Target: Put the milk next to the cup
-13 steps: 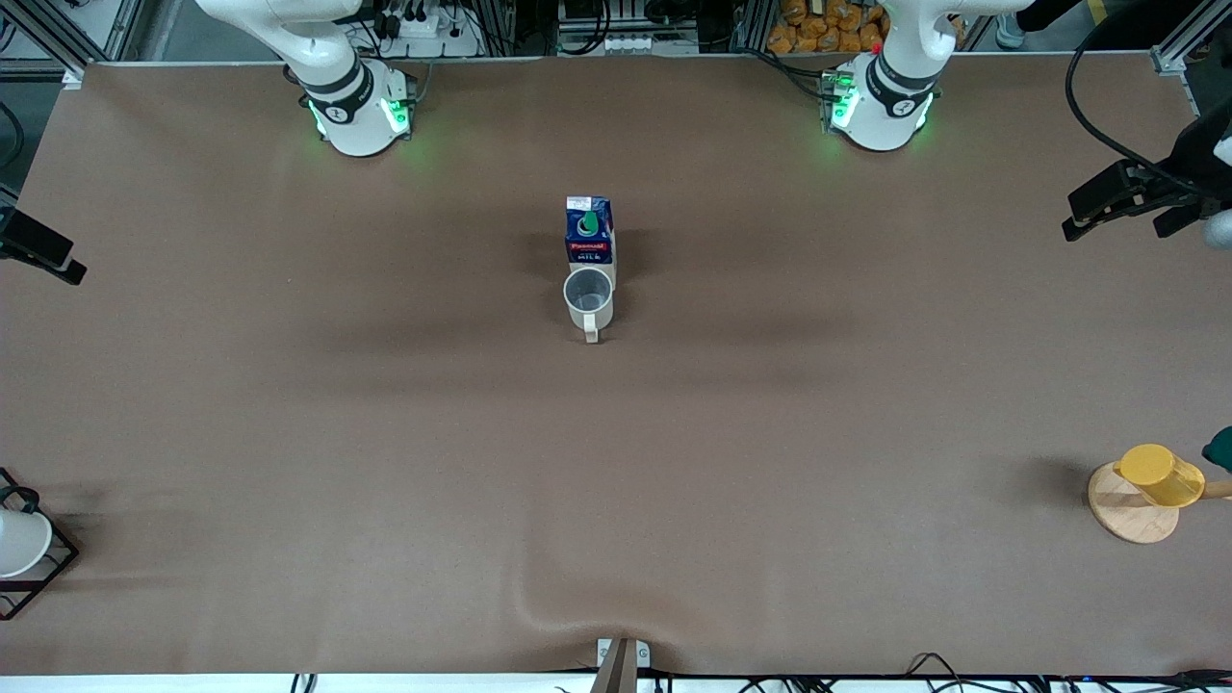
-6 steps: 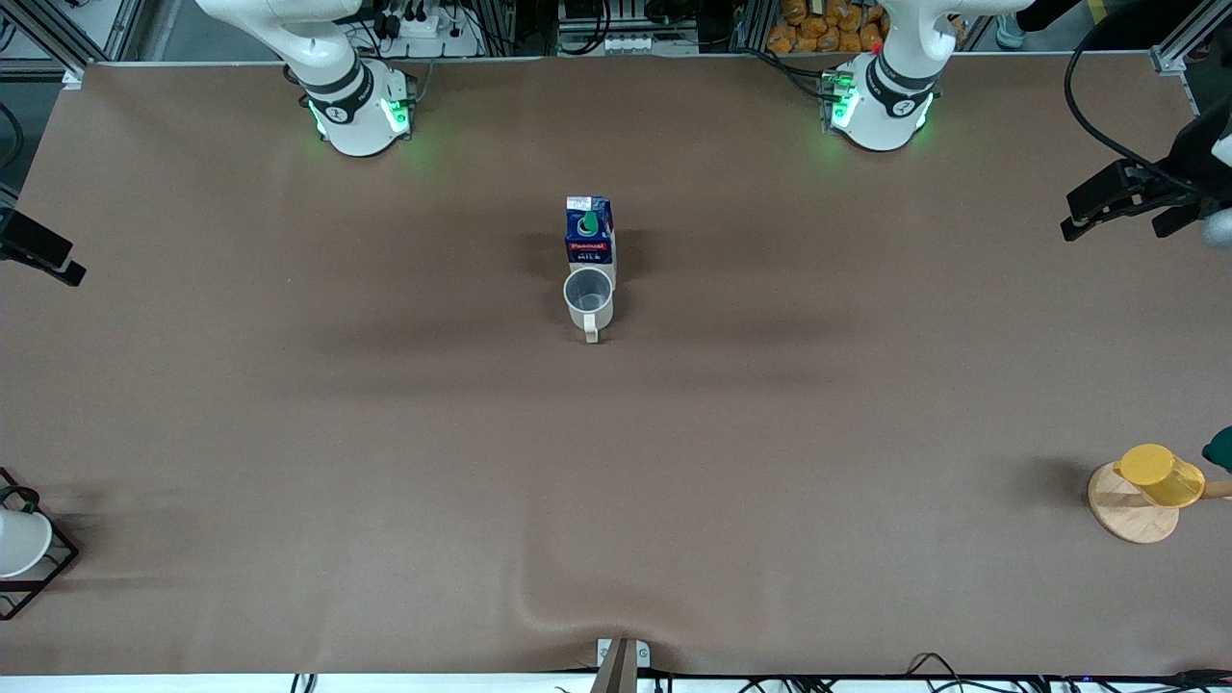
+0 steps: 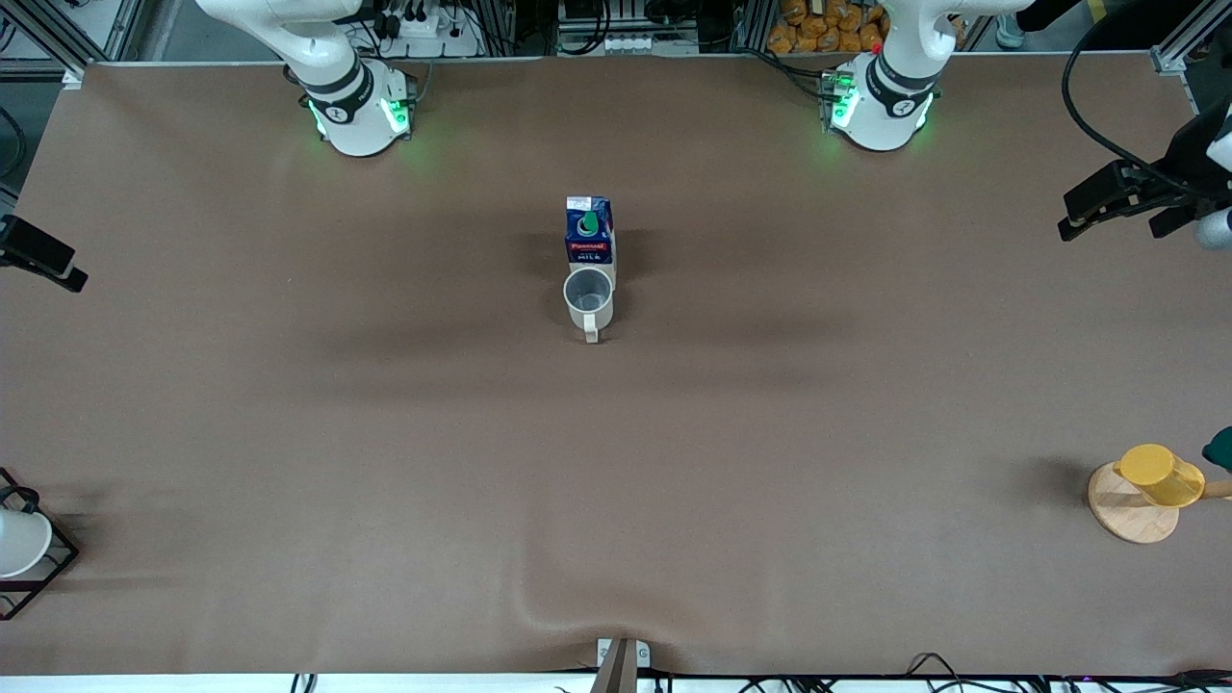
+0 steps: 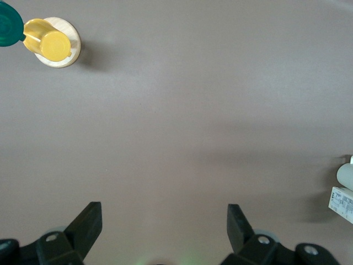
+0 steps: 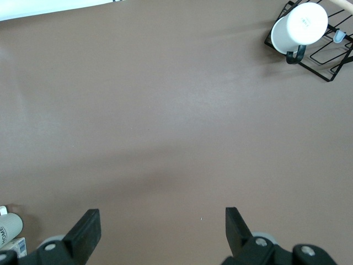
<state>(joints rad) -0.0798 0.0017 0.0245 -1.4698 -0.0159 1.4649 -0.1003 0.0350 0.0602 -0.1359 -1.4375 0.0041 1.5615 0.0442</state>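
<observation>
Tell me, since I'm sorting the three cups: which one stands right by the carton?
The off-white ceramic mug with the grey inside, standing just nearer the front camera than the dark-blue milk carton. The yellow cup on the wooden disc and the white cup sit at the table's ends.

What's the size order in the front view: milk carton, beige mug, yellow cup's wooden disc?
Largest to smallest, as they look:
1. wooden disc, widest, though it lies nearer to the camera, which may flatter it
2. milk carton and beige mug: too alike to rank; the mug overlaps the carton's base.
</observation>
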